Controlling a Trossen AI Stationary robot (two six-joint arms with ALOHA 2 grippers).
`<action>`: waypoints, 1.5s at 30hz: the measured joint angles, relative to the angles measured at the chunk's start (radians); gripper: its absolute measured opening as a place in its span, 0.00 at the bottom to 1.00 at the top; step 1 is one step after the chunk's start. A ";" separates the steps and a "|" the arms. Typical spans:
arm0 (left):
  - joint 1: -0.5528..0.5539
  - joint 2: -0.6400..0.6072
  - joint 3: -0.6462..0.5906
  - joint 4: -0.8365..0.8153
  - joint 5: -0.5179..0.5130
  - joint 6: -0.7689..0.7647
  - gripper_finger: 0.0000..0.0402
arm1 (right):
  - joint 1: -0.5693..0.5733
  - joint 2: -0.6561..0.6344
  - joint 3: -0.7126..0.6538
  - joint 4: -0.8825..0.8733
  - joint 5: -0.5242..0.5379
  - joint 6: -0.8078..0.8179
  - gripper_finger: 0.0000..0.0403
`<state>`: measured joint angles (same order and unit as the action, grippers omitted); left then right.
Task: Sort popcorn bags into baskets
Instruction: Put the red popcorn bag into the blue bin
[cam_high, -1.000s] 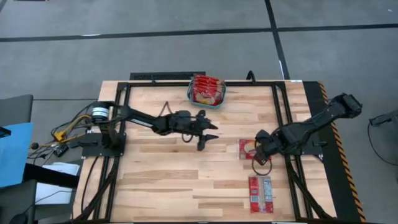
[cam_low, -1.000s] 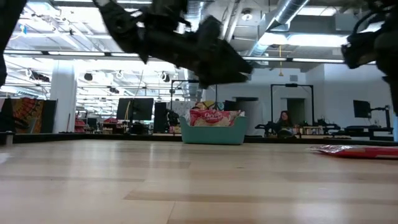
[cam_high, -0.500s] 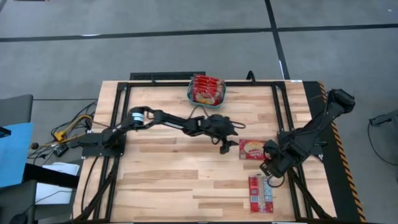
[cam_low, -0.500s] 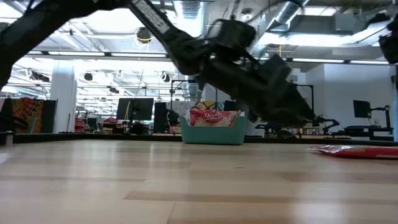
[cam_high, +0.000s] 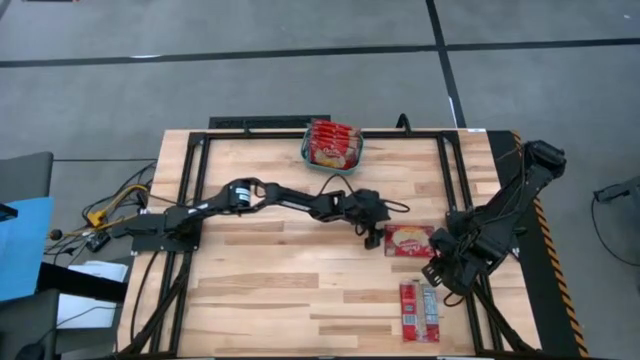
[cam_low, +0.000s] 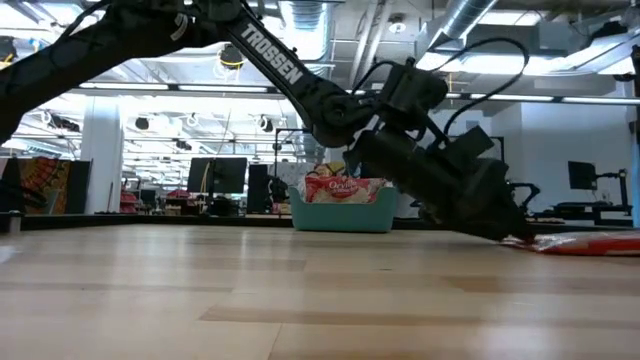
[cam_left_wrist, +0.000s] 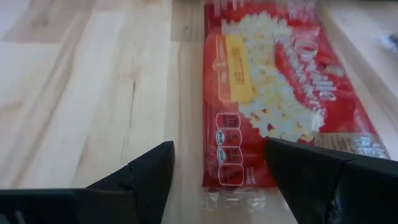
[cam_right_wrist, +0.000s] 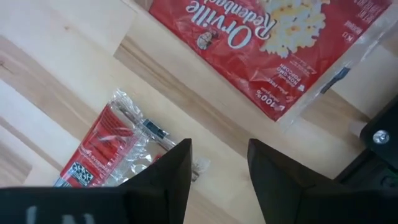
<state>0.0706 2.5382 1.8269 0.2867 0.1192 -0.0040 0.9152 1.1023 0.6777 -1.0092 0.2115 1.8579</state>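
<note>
From above, the left gripper (cam_high: 376, 236) reaches across the wooden table (cam_high: 260, 290) to the near short edge of a flat popcorn bag (cam_high: 408, 241), while the right gripper (cam_high: 437, 273) hovers between that bag and a second popcorn packet (cam_high: 419, 307) lying close to the table's front edge; the teal basket (cam_high: 333, 145) sits at the far edge, already stacked with red bags, and wide bare wood lies open in the left half of the table. At table height, the left gripper (cam_low: 505, 226) slants down until its tip is just beside the end of the flat bag (cam_low: 590, 242), with the filled basket (cam_low: 343, 210) well behind it and the whole foreground planks free. In the left wrist view, the two dark fingers (cam_left_wrist: 146, 177) stand spread, straddling the clear-sealed end of the Orville bag (cam_left_wrist: 273, 99), not yet closed on it. In the right wrist view, the fingers (cam_right_wrist: 171, 168) are apart with nothing between them, above bare wood between the upper bag (cam_right_wrist: 273, 37) and the crinkled end of the lower packet (cam_right_wrist: 112, 149)
</note>
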 joint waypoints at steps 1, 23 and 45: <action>0.000 0.003 0.000 -0.006 0.000 0.003 0.60 | 0.001 0.000 0.000 0.000 0.000 0.000 0.45; -0.006 -0.056 0.001 -0.363 -0.053 0.160 0.00 | -0.004 0.000 0.000 -0.005 0.065 0.019 0.40; -0.163 -0.332 -0.116 -0.470 -0.120 0.232 0.17 | 0.031 0.000 0.000 0.003 0.162 -0.005 0.41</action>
<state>-0.0925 2.2059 1.7111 -0.1833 -0.0008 0.2282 0.9462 1.1027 0.6777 -1.0065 0.3733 1.8525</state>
